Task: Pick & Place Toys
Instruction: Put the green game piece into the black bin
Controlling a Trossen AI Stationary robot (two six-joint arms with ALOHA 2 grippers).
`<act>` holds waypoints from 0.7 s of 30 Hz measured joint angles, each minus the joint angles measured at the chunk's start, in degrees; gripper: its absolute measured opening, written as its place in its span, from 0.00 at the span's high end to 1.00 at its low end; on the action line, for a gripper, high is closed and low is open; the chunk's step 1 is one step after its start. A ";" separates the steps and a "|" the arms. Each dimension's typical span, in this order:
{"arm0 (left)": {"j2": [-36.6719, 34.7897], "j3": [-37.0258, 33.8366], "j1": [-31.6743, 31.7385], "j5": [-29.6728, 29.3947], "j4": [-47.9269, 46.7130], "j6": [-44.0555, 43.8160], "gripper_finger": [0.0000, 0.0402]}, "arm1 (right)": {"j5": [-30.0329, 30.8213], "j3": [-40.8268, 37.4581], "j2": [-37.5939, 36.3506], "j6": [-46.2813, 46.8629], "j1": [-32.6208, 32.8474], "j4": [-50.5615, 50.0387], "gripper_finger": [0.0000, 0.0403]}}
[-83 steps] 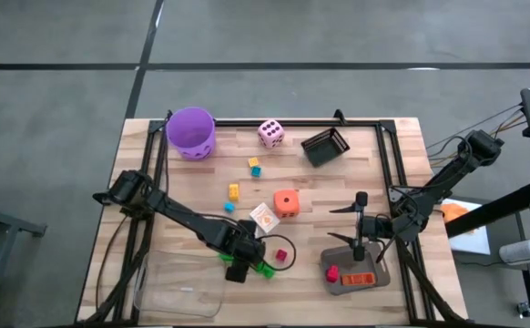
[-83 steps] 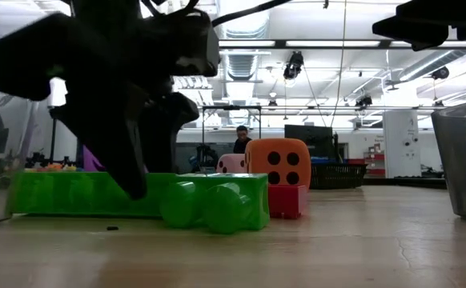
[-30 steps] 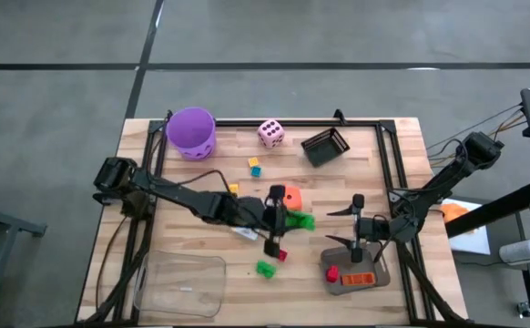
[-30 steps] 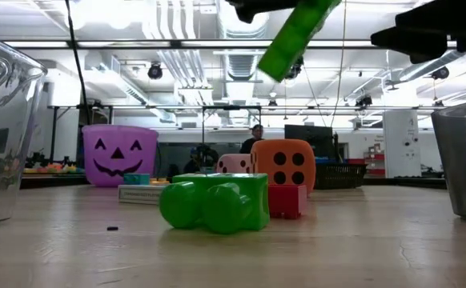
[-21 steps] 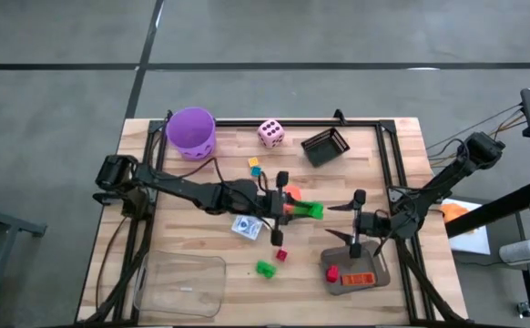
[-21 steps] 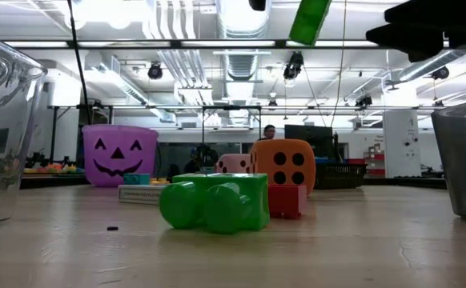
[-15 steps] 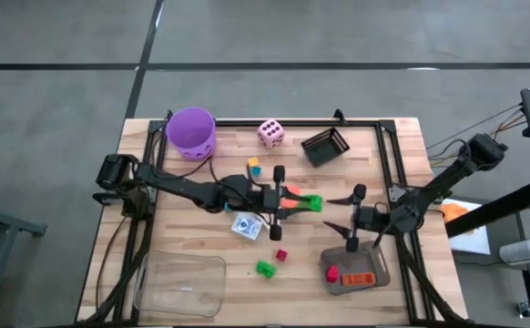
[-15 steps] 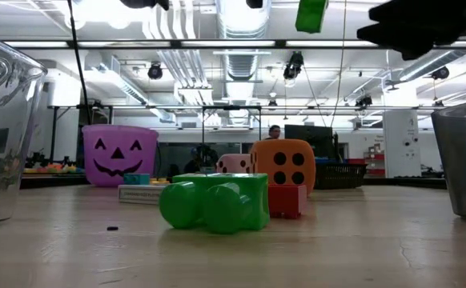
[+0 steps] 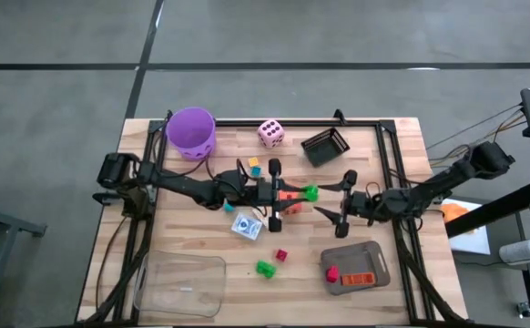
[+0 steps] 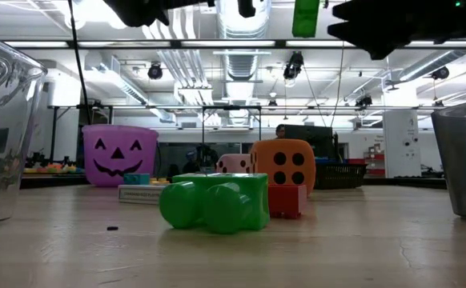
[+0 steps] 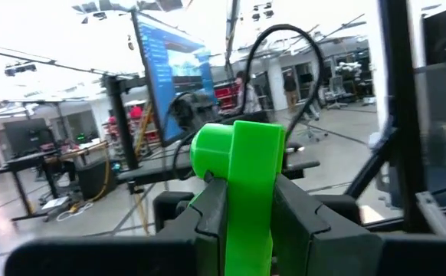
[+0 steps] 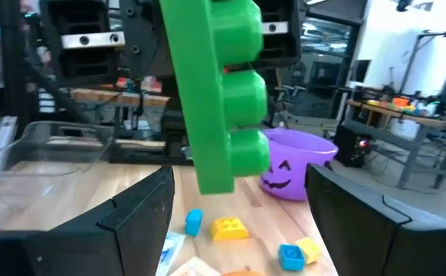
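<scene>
**Long green brick held aloft at mid-table, second gripper facing it**

The left gripper [image 9: 288, 195] is clamped on a long green brick [image 9: 309, 192] — raised above the table centre, studs showing in the right wrist view [image 12: 221, 92]. The right gripper [image 9: 338, 195] sits just beside the brick's free end, fingers spread apart, holding nothing.

Beneath the held brick lies an orange die [image 10: 282, 165], mostly hidden from above by the left arm. Nearby on the table: a card pack [image 9: 246, 226], a small red brick [image 9: 281, 255], a short green brick [image 9: 265, 269]. The grey tray [image 9: 374, 260] holds a red piece and an orange one. A purple bucket [image 9: 191, 132], pink die [image 9: 270, 133] and black basket [image 9: 326, 145] stand along the far edge — well apart.
</scene>
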 joint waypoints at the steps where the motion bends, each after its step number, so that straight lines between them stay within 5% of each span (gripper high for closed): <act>1: 0.00 -0.01 0.23 -0.02 -0.02 -0.01 0.85 | -0.11 0.11 0.43 -0.47 -0.67 0.82 0.28; 21: 0.31 0.02 1.78 1.88 0.43 -0.44 0.85 | -8.35 7.95 11.26 -1.83 -8.97 2.16 0.28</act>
